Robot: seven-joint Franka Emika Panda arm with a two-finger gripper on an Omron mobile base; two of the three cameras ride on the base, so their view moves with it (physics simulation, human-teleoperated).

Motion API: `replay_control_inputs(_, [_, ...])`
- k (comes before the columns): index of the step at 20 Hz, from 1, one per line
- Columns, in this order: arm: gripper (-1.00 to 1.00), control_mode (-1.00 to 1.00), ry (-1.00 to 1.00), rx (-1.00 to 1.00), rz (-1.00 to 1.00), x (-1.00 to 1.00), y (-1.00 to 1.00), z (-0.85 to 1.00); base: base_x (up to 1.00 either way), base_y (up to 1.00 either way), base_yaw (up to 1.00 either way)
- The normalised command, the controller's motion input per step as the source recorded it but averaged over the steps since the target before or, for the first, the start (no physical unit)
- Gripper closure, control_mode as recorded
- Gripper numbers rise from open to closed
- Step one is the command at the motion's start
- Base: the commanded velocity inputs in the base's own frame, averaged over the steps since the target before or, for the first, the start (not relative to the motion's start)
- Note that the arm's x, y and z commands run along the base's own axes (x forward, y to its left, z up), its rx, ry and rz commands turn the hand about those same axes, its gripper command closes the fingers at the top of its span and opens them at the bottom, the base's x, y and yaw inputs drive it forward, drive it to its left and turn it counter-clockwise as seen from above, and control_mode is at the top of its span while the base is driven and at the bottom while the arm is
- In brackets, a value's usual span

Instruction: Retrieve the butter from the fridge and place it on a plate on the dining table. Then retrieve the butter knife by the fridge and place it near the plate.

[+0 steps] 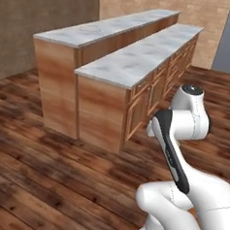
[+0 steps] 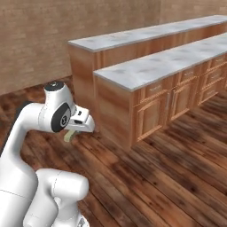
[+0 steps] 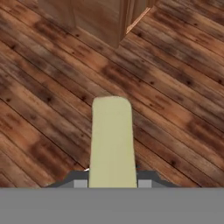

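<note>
The butter (image 3: 112,140), a pale-yellow stick, juts out from between my fingers over the wood floor. My gripper (image 3: 112,177) is shut on it, one finger on each long side. In the right base view the gripper (image 2: 73,132) hangs under the white wrist at mid-left, with the butter's (image 2: 69,136) end poking out below it. The dining table (image 1: 103,26), a taller marble-topped counter with plain wood sides, runs behind a lower counter; it is also seen from the right (image 2: 133,36). The fridge, the plate and the butter knife are out of view.
A lower marble-topped cabinet counter (image 1: 135,60) with drawers and doors stands in front of the dining table, its near end (image 2: 113,111) close ahead of my hand. Brick walls (image 2: 35,40) close the room behind. Dark wood floor (image 1: 44,175) stretches around the counters.
</note>
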Motion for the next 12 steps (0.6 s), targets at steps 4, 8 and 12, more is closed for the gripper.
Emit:
replay_control_inputs(4, [1.00, 1.00, 0.00, 0.00, 0.00, 0.00, 0.00, 0.00, 0.83, 1.00, -0.29])
replay_control_inputs(8, [1.00, 1.00, 0.00, 0.00, 0.00, 0.00, 0.00, 0.00, 0.56, 1.00, -0.24])
replay_control_inputs(12, [1.00, 1.00, 0.00, 0.00, 0.00, 0.00, 0.00, 0.00, 0.43, 1.00, -0.22])
